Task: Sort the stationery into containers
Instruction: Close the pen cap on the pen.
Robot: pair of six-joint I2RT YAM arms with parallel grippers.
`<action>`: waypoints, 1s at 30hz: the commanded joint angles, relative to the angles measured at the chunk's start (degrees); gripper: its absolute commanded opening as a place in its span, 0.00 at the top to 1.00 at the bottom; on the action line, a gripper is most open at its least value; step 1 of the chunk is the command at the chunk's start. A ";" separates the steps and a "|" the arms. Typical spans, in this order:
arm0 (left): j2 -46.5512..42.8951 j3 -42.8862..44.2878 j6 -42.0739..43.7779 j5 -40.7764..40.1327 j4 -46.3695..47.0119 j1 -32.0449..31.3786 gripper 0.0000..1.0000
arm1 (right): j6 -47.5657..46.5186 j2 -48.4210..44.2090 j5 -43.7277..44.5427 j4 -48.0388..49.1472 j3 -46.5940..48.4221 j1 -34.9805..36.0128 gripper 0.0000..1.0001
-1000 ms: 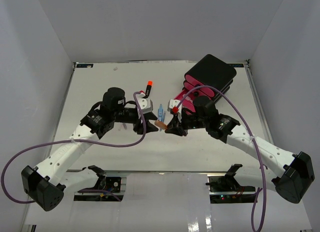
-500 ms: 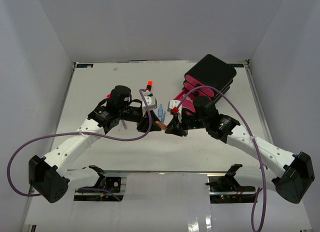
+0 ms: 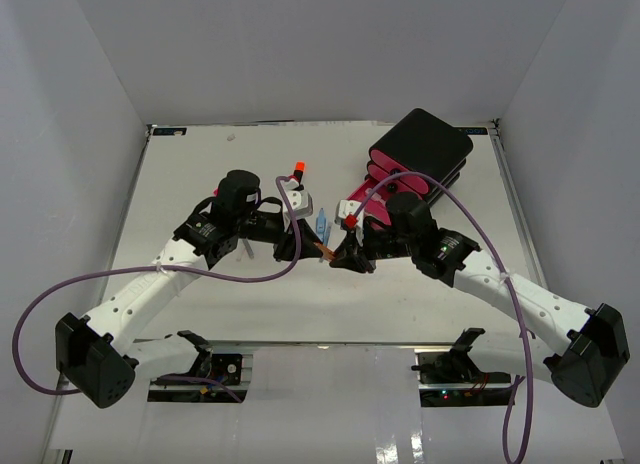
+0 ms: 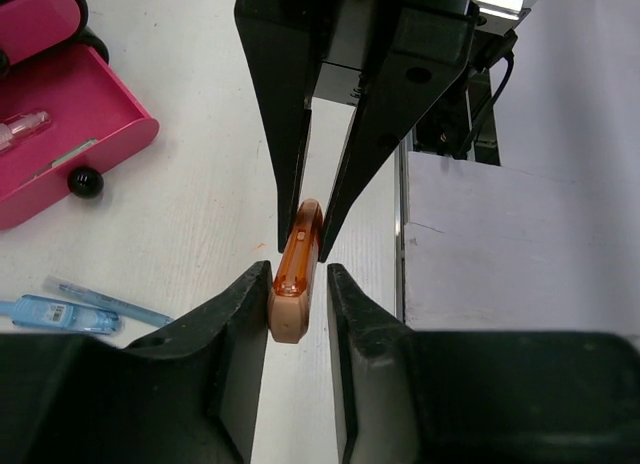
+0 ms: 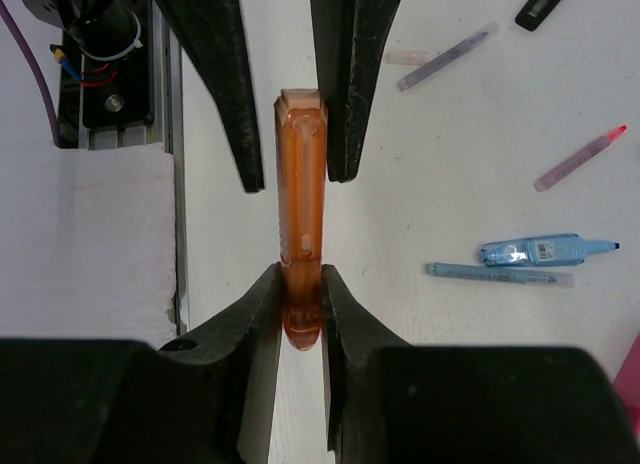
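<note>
An orange translucent pen (image 3: 322, 250) hangs above the table between my two grippers. My right gripper (image 5: 300, 286) is shut on one end of the pen (image 5: 301, 204). My left gripper (image 4: 298, 282) is open, with its jaws on either side of the pen's other, tan end (image 4: 291, 309); one finger touches it and a gap shows on the other side. The black drawer box (image 3: 420, 149) stands at the back right. Its lowest pink drawer (image 4: 70, 149) is pulled open, with a pink pen in it.
A blue correction pen (image 5: 540, 250) and a thin blue pen (image 5: 500, 276) lie on the table by the grippers. A purple pen (image 5: 445, 56), a pink pen (image 5: 580, 159) and a black highlighter (image 5: 545, 2) lie farther off. An orange-capped highlighter (image 3: 298, 170) is behind the left wrist.
My left gripper has begun to close its jaws around the free end of the orange pen. The right gripper has held the pen almost still.
</note>
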 commanded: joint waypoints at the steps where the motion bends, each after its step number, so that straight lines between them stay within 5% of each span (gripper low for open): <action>1: -1.37 1.11 -0.10 1.21 0.79 0.24 0.64 | -0.55 -1.36 -0.36 1.21 0.17 -0.21 0.92; 30: 3.29 -3.63 -7.13 4.28 1.66 0.33 0.76 | 0.32 -0.40 -0.44 2.79 6.66 -0.29 0.92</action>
